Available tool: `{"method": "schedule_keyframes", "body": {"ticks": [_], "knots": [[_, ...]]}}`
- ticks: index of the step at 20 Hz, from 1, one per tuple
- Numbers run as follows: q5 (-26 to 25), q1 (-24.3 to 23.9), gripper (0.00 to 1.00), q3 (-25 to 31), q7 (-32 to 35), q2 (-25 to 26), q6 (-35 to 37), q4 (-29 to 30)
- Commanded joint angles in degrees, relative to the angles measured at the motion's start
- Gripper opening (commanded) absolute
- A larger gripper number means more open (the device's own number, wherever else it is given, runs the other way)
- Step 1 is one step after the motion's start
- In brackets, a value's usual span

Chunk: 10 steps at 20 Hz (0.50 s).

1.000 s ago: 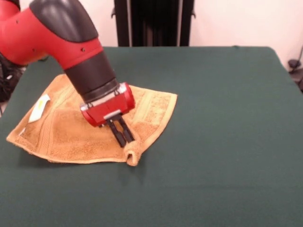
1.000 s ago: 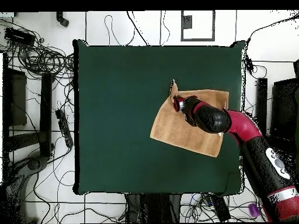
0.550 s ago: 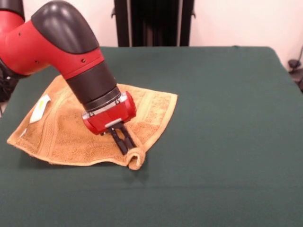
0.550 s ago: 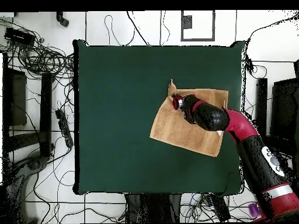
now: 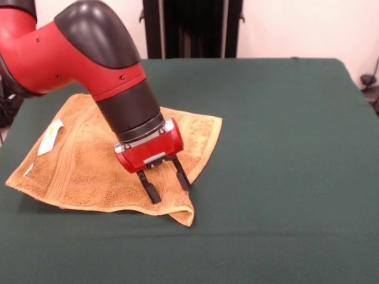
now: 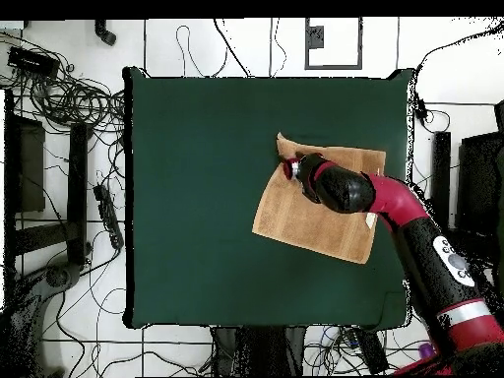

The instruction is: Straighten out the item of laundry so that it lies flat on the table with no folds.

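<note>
The item of laundry point(image 5: 89, 168), an orange-tan towel with a white label point(image 5: 50, 135), lies spread on the left part of the green table point(image 5: 284, 148). Its near corner point(image 5: 185, 216) points toward the front, still partly folded. My gripper point(image 5: 167, 186) hangs open just above that corner region, with its two black fingers point(image 5: 151, 192) apart and nothing between them. In the overhead view the towel point(image 6: 305, 219) lies right of the table's point(image 6: 197, 197) centre. There the gripper point(image 6: 288, 169) sits over the towel's upper left corner, and the arm covers part of the cloth.
Cables point(image 6: 69, 98) and stands crowd the floor around the table in the overhead view. The towel's left edge lies close to the table's left edge in the front view. A dark stand point(image 5: 192, 26) rises behind the table's far side.
The gripper was shut on the towel's curled corner. It has opened and let go, shifting slightly right. The corner has partly unrolled but is still folded at its tip.
</note>
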Motion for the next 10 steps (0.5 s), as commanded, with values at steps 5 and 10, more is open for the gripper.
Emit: {"method": "schedule_keyframes", "body": {"ticks": [5,10], "knots": [[-3.04,6.88,1.0,-13.0,9.48,2.11,-7.17,-5.57],[-1.07,8.25,1.0,-14.81,8.39,0.36,-2.93,-5.59]]}}
